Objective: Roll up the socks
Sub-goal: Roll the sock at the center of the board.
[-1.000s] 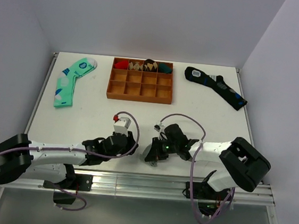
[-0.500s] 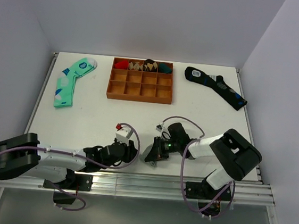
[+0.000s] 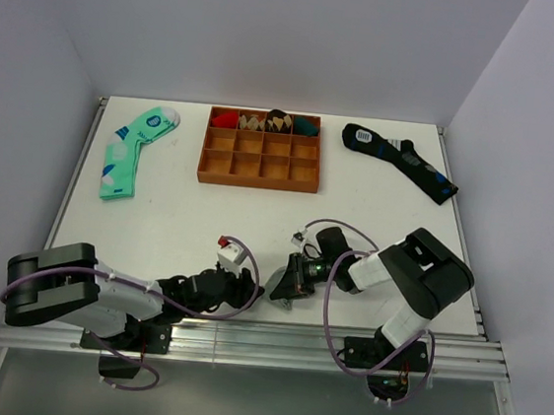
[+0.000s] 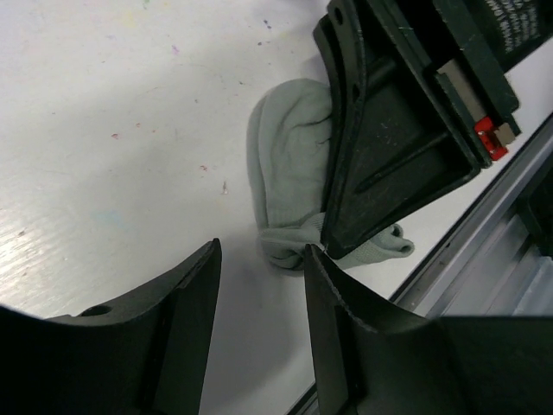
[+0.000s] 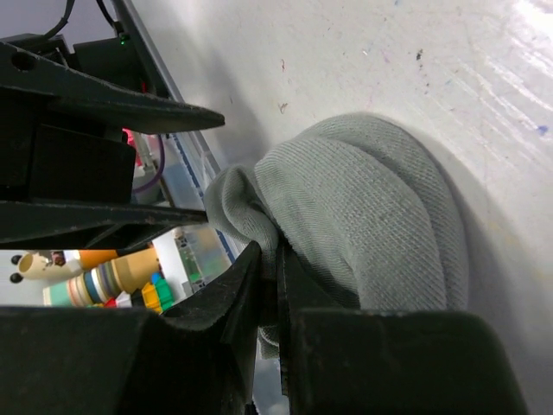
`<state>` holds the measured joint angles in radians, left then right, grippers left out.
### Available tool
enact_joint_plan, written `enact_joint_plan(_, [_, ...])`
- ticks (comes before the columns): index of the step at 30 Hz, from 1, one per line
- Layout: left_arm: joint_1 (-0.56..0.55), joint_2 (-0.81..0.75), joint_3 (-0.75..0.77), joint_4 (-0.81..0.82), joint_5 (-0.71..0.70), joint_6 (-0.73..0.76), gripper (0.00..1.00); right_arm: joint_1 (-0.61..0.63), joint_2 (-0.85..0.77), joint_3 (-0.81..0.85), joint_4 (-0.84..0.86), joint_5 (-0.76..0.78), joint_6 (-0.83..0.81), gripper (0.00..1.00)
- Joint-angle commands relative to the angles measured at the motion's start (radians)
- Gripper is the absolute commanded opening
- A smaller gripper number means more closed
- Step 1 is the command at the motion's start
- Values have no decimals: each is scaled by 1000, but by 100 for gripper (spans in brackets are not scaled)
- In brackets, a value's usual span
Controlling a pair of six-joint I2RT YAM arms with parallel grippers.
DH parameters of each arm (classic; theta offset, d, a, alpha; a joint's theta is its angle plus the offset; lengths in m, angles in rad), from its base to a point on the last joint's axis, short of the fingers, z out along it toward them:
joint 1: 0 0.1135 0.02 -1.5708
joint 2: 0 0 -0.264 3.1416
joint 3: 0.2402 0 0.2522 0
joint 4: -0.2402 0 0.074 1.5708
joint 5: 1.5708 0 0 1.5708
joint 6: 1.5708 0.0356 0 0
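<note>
- The light-grey socks (image 3: 277, 289) lie bunched in a partial roll at the near edge of the table (image 3: 187, 218). They sit just beside the aluminium rail (image 3: 273, 344), between my two claws.
- My right gripper (image 5: 276, 259) is pinched narrow on a fold at the bundle's edge. The knit bulges out past its fingers.
- My left gripper (image 4: 259, 259) stands partly apart and holds nothing, with its tips just short of the roll's loose end.
- I judge the step in hand to be closing up the roll. To do it well, I'd treat the right pinch as the anchor and bring the left in low along the table, so one finger slides under the loose end.
- Soft knit springs back, so I'd take a thick bite rather than a single layer.
- The bundle sits close to the rail, and a push toward me could tip it off. I'd work away from the edge.
</note>
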<state>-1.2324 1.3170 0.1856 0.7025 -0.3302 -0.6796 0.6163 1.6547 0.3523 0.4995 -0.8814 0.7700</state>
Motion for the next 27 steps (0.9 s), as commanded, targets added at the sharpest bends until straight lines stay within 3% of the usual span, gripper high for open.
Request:
enact_joint_plan(1, [-7, 14, -8, 138, 51, 22, 49, -9, 51, -36, -59, 68, -26, 12])
enact_joint_plan(8, [-7, 7, -11, 141, 80, 34, 51, -16, 62, -33, -65, 73, -32, 12])
enact_joint_plan(27, [-7, 165, 104, 52, 31, 49, 46, -23, 27, -30, -119, 90, -55, 12])
